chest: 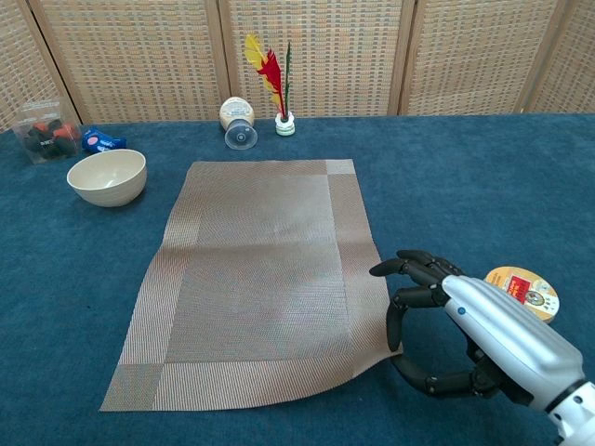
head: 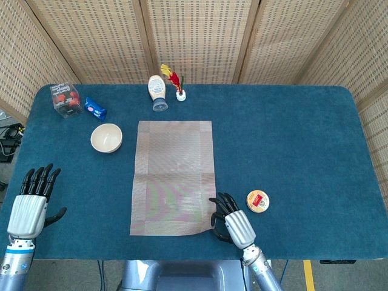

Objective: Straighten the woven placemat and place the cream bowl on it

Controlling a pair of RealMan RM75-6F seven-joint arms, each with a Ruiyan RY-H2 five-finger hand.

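Note:
The woven placemat [head: 173,176] [chest: 260,279] lies lengthwise in the middle of the blue table, slightly askew. Its near right corner curls up off the cloth. My right hand [head: 233,221] [chest: 474,334] is at that corner, with thumb and curled fingers pinching the mat's edge. The cream bowl [head: 106,137] [chest: 107,177] stands upright and empty on the table, just left of the mat's far left corner and not touching it. Seen only in the head view, my left hand [head: 27,206] hovers at the near left, fingers straight and apart, holding nothing.
A round tin [head: 257,201] [chest: 522,290] lies right beside my right hand. At the far edge are a lying bottle [head: 157,92] [chest: 238,121], a small feather holder [head: 180,94] [chest: 284,125], a blue packet [head: 95,108] and a clear box [head: 65,100].

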